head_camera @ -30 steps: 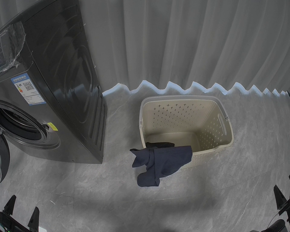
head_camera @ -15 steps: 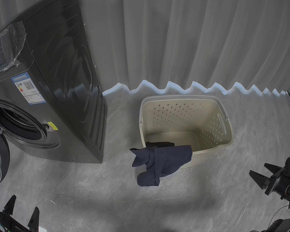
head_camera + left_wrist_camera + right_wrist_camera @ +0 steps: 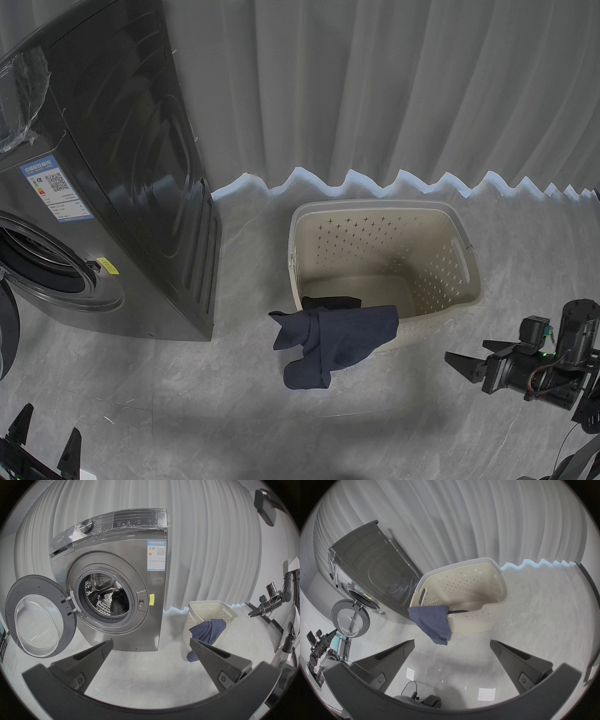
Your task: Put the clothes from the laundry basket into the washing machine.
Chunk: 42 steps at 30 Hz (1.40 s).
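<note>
Behind the laundry basket (image 3: 375, 204) hangs a pale pleated curtain (image 3: 406, 94).

Navy cloth (image 3: 331, 340), cream star-perforated basket (image 3: 465, 262), dark grey washing machine (image 3: 125, 187).

On the washer (image 3: 125, 547) front I see a blue-and-white label (image 3: 156, 555) with a square code and coloured bars, but the print is too small for me to read. A small yellow sticker (image 3: 152, 599) sits just beside the door opening, and I cannot read its marks. The panel (image 3: 137, 520) on top, under plastic film, carries small white symbols, none legible.
</note>
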Motion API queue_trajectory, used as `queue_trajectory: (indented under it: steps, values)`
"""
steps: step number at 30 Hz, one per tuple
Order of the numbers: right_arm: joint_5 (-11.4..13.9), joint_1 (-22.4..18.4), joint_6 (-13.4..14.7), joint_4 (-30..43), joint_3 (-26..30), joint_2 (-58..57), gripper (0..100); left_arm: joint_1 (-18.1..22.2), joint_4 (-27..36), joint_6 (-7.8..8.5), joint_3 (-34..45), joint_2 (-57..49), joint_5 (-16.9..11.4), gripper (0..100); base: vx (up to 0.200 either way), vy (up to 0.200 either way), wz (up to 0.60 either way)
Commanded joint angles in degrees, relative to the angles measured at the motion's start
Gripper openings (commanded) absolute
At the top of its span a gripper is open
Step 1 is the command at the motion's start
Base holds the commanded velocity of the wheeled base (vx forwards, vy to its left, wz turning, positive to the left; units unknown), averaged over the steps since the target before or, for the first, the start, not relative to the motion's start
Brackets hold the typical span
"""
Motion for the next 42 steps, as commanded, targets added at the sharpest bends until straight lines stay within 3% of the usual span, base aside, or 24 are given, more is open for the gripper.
queue_trajectory:
  steps: [1, 6, 14, 20, 31, 36, 42]
  values:
    - [-1.9, 6.2, 2.3, -5.2, -0.3, 11.8, 100, -0.1, 0.0, -0.06, 0.9, -0.7, 0.0, 100, 0.000, 0.000, 0.00]
    - [-3.7, 10.0, 4.8, -6.0, -2.5, 16.7, 100, -0.1, 0.0, -0.06, 0.9, -0.7, 0.0, 100, 0.000, 0.000, 0.00]
    - [-4.4, 12.5, 5.2, -7.2, -6.6, 22.2, 100, -0.1, 0.0, -0.06, 0.9, -0.7, 0.0, 100, 0.000, 0.000, 0.00]
    - [-7.3, 16.1, 7.8, -13.9, -9.2, 27.8, 100, -0.1, 0.0, -0.06, 0.9, -0.7, 0.0, 100, 0.000, 0.000, 0.00]
    - [-7.3, 19.1, 8.0, -17.2, -12.2, 34.4, 100, -0.1, 0.0, -0.06, 0.9, -0.7, 0.0, 100, 0.000, 0.000, 0.00]
    - [-9.4, 19.5, 7.9, -20.8, -13.7, 38.1, 100, -0.1, 0.0, -0.06, 0.9, -0.7, 0.0, 100, 0.000, 0.000, 0.00]
    - [-9.8, 19.6, 7.9, -22.9, -15.8, 41.2, 100, -0.1, 0.0, -0.06, 0.9, -0.6, 0.0, 100, 0.000, 0.000, 0.00]
